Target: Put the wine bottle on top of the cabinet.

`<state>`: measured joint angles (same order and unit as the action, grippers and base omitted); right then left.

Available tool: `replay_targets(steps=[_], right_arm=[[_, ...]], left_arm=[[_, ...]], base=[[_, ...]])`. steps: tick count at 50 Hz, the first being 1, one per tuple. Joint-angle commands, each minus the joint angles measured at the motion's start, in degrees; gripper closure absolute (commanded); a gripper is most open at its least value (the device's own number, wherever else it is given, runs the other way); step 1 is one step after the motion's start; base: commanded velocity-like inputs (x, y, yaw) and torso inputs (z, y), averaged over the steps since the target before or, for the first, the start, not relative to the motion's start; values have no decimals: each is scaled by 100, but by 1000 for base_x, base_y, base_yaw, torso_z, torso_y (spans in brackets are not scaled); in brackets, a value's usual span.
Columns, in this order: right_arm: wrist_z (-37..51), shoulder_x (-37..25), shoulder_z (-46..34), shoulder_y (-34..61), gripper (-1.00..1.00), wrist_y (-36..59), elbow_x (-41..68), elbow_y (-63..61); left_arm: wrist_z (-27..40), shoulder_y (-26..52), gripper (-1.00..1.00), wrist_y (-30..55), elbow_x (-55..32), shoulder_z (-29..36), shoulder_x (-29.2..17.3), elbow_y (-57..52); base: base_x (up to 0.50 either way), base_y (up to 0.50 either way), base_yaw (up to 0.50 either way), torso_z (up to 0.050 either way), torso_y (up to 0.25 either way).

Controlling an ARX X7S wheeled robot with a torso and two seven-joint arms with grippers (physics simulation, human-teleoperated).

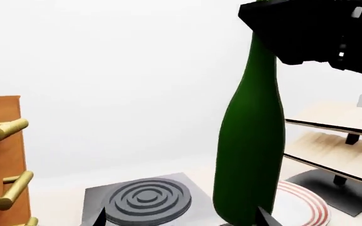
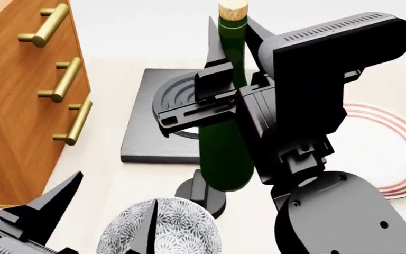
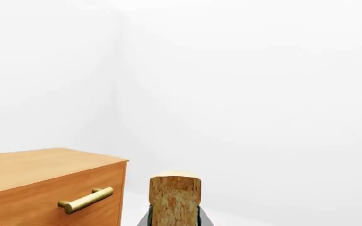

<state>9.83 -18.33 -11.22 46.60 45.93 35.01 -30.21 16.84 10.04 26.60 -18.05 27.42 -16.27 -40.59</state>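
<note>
Head view: right gripper (image 2: 224, 79) clamps the wine bottle (image 2: 224, 153) upright beside the cabinet (image 2: 12, 121) (lifting it clear); left gripper (image 2: 97, 211) open, empty.

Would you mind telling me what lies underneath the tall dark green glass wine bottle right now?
Under the dark green glass wine bottle, held by the right tool, a black round base shows beside the dark square hob plate. The bottle's own bottom and whatever is directly beneath it are covered.

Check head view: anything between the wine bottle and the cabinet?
Nothing in the air gap. Below it, head view shows bare table and the dark ringed pad between wine bottle and cabinet.
</note>
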Motion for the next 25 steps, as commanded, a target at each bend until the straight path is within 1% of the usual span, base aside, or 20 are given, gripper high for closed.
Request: replay_targets(steps=[1,4,6,18,25], right_arm=[[-47,79,-88,53,100,-49,-88,-32],[-44,94,-130,90,100,-29,-81,-27],[-58,92,-188,136,100,-22,-106,4],[-33,122,-242,209,100,-15,-69,6],[-8,164,-285,219,100,-24,-42,-17]], left_arm=[[-339,733,-100,282,-166,191,150,605],[-422,935,-100,354,-184,265,199,725],[-493,1120,-100,333,-47,394,196,870],[-651,1612,-100,391,12,585,374,1471],[-785,1993,-100,418,-76,593,568,1877]], base=[[0,0,0,0,0],[0,0,0,0,3],[0,0,0,0,0],[0,0,0,0,0],[0,0,0,0,1]])
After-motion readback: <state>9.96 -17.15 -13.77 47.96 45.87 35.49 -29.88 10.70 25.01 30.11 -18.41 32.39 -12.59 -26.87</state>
